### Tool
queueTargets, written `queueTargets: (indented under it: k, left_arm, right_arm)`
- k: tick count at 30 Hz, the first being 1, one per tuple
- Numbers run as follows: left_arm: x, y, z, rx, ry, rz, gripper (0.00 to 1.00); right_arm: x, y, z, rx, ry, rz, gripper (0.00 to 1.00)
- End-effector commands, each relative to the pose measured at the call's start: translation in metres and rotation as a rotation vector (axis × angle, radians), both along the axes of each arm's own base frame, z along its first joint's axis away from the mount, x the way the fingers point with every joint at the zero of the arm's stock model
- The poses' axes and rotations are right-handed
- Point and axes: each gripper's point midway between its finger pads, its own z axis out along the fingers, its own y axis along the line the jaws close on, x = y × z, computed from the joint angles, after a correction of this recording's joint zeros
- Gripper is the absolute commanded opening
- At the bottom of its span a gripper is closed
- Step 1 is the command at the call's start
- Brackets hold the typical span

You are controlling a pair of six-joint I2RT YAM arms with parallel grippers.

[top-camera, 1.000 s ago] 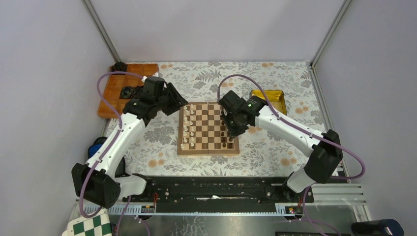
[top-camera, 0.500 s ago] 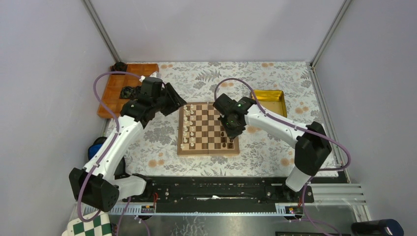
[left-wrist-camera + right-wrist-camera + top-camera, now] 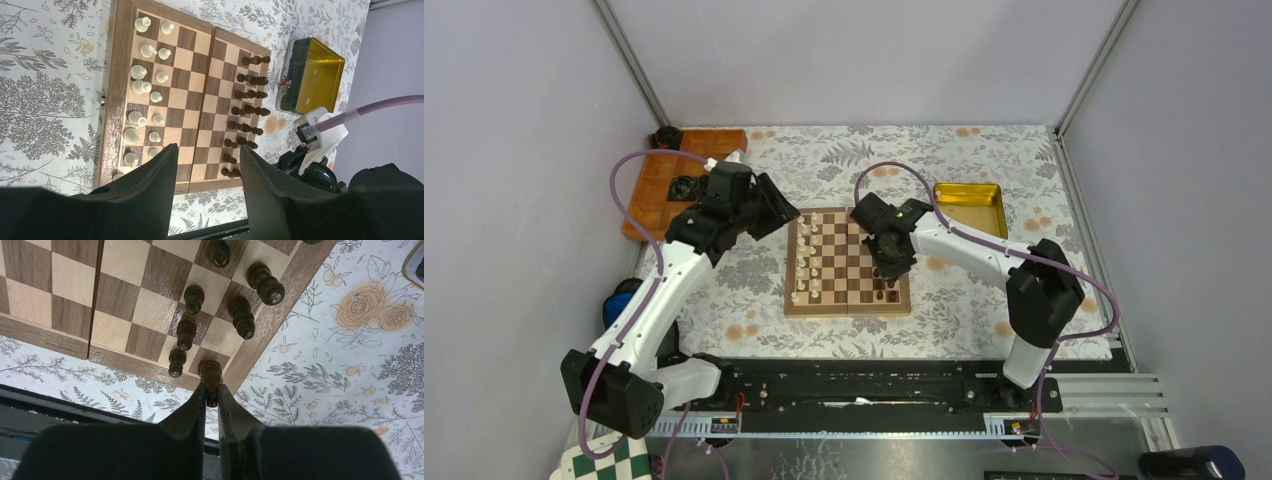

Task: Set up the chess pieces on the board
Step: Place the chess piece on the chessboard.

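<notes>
My right pincer (image 3: 211,390) is narrow, pinching 1 dark piece (image 3: 210,371) at the near right corner of the board (image 3: 50,337). My left pincer (image 3: 208,150) hangs parted and empty. The cream pieces (image 3: 148,50) stand in 2 rows, and the dark rows look nearly full, so I judge the setup almost done.

The top camera looked steeply down from above and behind the arm bases, taking in the whole table (image 3: 984,300) with the board (image 3: 848,262) at mid-frame. The left wrist camera hung well above the board and faced down, catching all of it and the yellow tin (image 3: 320,75). The right wrist camera sat close over the board's near right corner, showing only a few dark chess pieces (image 3: 192,297). All three views shared that corner.
</notes>
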Motion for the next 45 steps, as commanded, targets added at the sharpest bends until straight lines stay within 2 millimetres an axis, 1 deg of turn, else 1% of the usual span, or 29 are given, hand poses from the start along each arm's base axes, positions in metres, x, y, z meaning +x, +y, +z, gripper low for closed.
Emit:
queueTargets:
  k: [1, 17, 32, 38, 45]
  left_arm:
    - [0.000, 0.006, 0.000, 0.036, -0.023, 0.003, 0.56]
    - [0.004, 0.006, -0.005, 0.064, -0.016, -0.011, 0.57]
    - [0.007, 0.006, -0.009, 0.080, -0.011, -0.017, 0.58]
    - [0.007, 0.007, -0.010, 0.083, -0.011, -0.020, 0.59]
    - [0.006, 0.007, -0.012, 0.087, -0.005, -0.020, 0.59]
  right_arm:
    - [0.016, 0.007, 0.006, 0.006, -0.055, -0.001, 0.00]
    - [0.027, 0.001, -0.006, -0.013, -0.059, -0.027, 0.00]
    - [0.028, -0.002, -0.020, -0.027, -0.050, -0.036, 0.01]
    - [0.026, -0.005, -0.027, -0.041, -0.039, -0.040, 0.01]
    - [0.025, -0.010, -0.030, -0.050, -0.037, -0.050, 0.01]
